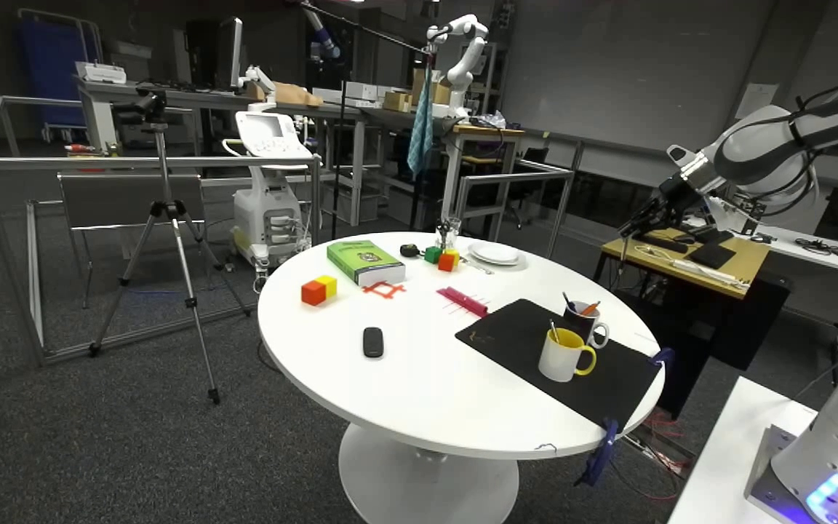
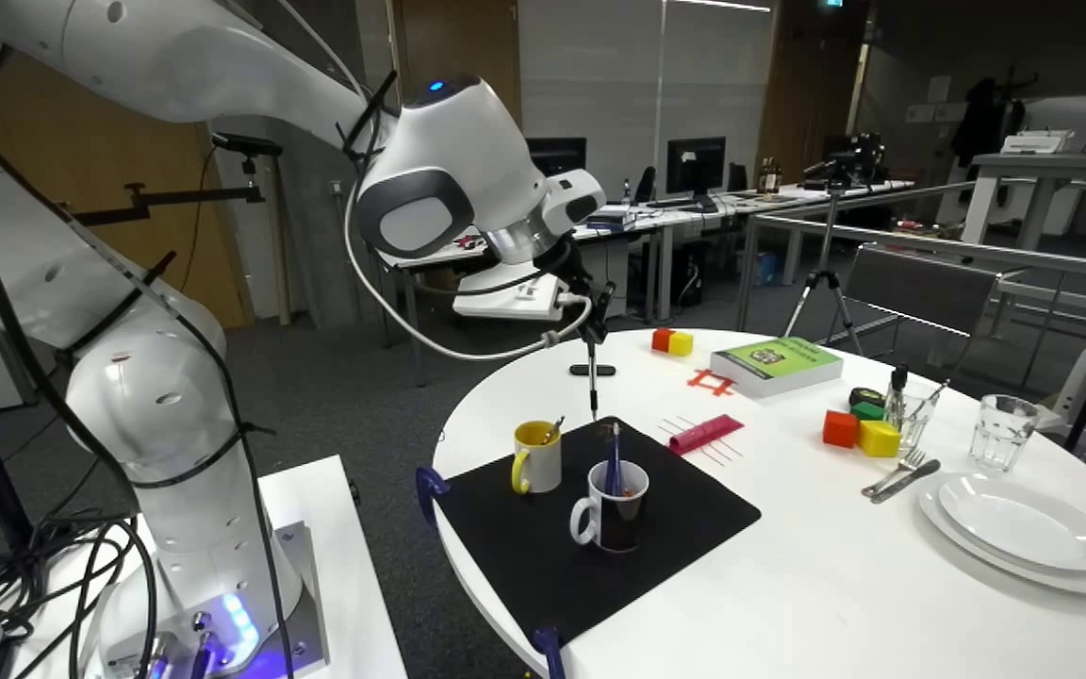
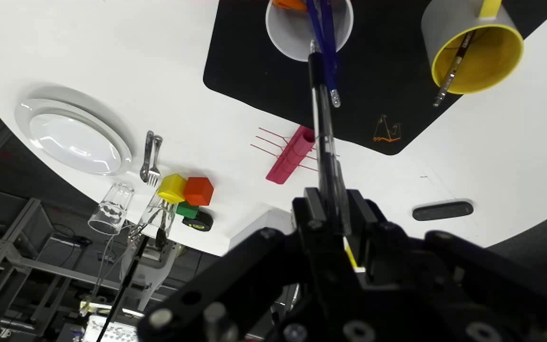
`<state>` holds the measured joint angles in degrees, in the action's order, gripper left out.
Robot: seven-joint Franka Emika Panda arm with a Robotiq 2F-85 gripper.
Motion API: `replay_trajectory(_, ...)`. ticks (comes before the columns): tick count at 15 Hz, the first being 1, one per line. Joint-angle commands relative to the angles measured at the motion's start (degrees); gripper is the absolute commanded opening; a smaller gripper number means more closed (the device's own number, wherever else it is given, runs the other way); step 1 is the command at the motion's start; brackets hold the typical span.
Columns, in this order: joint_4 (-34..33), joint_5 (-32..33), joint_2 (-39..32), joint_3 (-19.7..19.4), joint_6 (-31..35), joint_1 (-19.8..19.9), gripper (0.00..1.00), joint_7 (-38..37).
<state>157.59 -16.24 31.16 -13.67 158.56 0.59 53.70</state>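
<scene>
Wrist view: gripper (image 3: 336, 200), jaws nearly together, pinches clear-barrelled pen (image 3: 325, 135), foreshortened here; near-vertical against the tabletop (image 2: 788, 566) in an exterior view.

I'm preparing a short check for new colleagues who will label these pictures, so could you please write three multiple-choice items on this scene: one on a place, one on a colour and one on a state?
1. Where does the mug with the yellow handle stand?
A) On the plates
B) On the black mat
C) On the floor

2. What is the main colour of the cover of the book?
A) Blue
B) Red
C) Green

3. What is the state of the claw?
A) Shut on a pen
B) Open and empty
C) Shut on a fork

Right letters:
1: B, since both exterior views show its base on the black mat.
2: C, since its upward-facing cover is green in both exterior views.
3: A, since the wrist view shows the pen pinched in the claw.
</scene>
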Motion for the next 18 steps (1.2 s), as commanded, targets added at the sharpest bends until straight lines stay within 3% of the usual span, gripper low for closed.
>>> replay_trajectory(1, -1.71, -0.61, -4.62, -5.45, 6.03, -6.80, 0.04, 0.21)
replay_trajectory(7, -2.77, -8.88, -9.70, -13.57, 13.42, -20.05, 0.04, 7.22)
replay_trajectory(11, -3.99, -12.83, -11.65, -20.88, 14.12, -28.66, 0.04, 12.49)
replay_trajectory(18, -6.24, -15.30, -12.91, -32.69, 12.72, -38.53, 0.04, 18.22)
